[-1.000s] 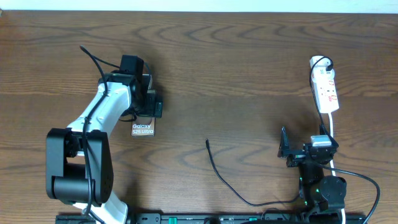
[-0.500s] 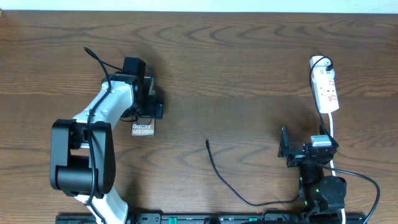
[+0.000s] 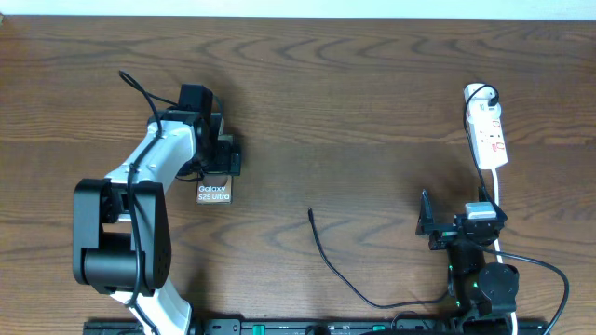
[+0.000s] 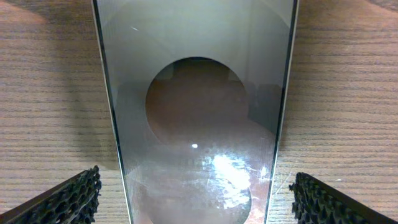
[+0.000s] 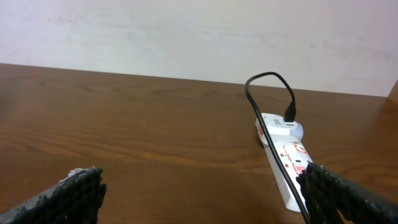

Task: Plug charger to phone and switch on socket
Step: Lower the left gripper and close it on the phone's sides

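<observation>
The phone point(image 3: 213, 193) lies flat at 9 o'clock, between the wide-open jaws of the left gripper point(image 4: 196, 202). The charger point(image 3: 321, 249) lies free near 6 o'clock, the socket point(image 3: 488, 135) at 2 o'clock. The right gripper point(image 5: 208, 190), at 4 o'clock, stands open and empty.

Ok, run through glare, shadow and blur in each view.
Left wrist: white glare blotch low on the phone screen, a dark round reflection above it, soft shadow on the table at its left. Right wrist: power strip fairly crisp, tool pads dark, cropped at the bottom corners. Overhead: even light, wood grain sharp, no glare.
</observation>
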### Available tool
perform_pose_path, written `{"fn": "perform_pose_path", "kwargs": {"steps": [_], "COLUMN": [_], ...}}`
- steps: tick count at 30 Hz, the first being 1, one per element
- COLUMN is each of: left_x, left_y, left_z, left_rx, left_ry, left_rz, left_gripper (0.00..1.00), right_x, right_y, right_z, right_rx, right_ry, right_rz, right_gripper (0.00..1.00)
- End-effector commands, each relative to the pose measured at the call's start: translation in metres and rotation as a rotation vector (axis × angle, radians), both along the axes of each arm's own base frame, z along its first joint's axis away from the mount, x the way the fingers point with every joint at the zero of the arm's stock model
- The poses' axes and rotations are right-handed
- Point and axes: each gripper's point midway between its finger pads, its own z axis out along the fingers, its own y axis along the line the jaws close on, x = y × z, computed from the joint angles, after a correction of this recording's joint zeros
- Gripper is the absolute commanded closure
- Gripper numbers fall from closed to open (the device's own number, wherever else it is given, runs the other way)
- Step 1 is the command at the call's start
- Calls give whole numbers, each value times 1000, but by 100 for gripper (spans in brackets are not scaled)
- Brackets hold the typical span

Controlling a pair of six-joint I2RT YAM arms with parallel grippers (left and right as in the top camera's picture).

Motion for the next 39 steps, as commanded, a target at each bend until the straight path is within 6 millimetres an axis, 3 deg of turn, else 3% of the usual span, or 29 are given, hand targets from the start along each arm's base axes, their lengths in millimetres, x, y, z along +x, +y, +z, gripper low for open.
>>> {"fn": "perform_pose_path", "kwargs": {"steps": [1, 39], "left_x": [-3, -11], "left_y": [3, 3], "left_z": [-4, -11], "left_rx": [8, 13], "left_ry": [16, 36], "left_rz": [16, -4], "left_gripper": [4, 3], "right_x": [0, 0], "right_y": [2, 2], "right_z": [-1, -1], "right_rx": [9, 9], "right_ry": [6, 6], "right_rz": [8, 8], "right_gripper": [1, 1]}}
